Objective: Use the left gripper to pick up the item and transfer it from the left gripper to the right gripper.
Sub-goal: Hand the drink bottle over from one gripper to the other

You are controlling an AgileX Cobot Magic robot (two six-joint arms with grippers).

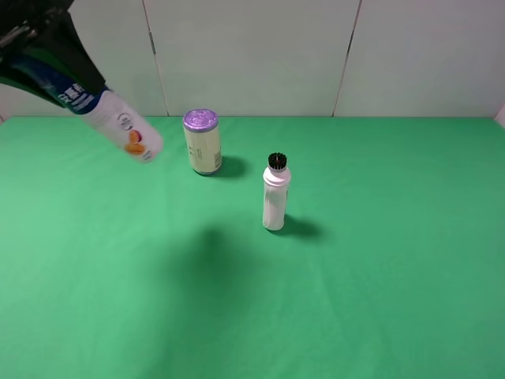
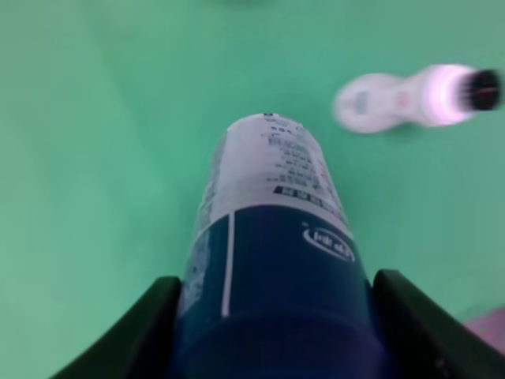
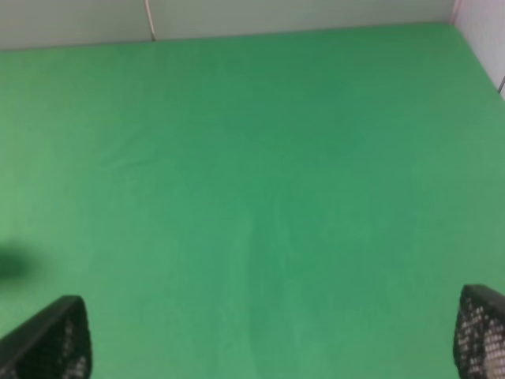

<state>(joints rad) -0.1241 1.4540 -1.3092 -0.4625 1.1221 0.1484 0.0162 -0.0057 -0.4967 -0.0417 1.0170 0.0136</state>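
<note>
The item, a bottle with a dark blue upper label and a white lower body with an orange picture, hangs tilted in the air at the far left, its base pointing down and right. My left gripper is shut on its blue upper part. In the left wrist view the bottle sits between the two black fingers, base pointing away. My right gripper is open and empty over bare green cloth; it is out of the exterior high view.
A cream can with a purple lid stands at the back centre. A slim white bottle with a black cap stands right of it, also blurred in the left wrist view. The green table meets a pale wall behind.
</note>
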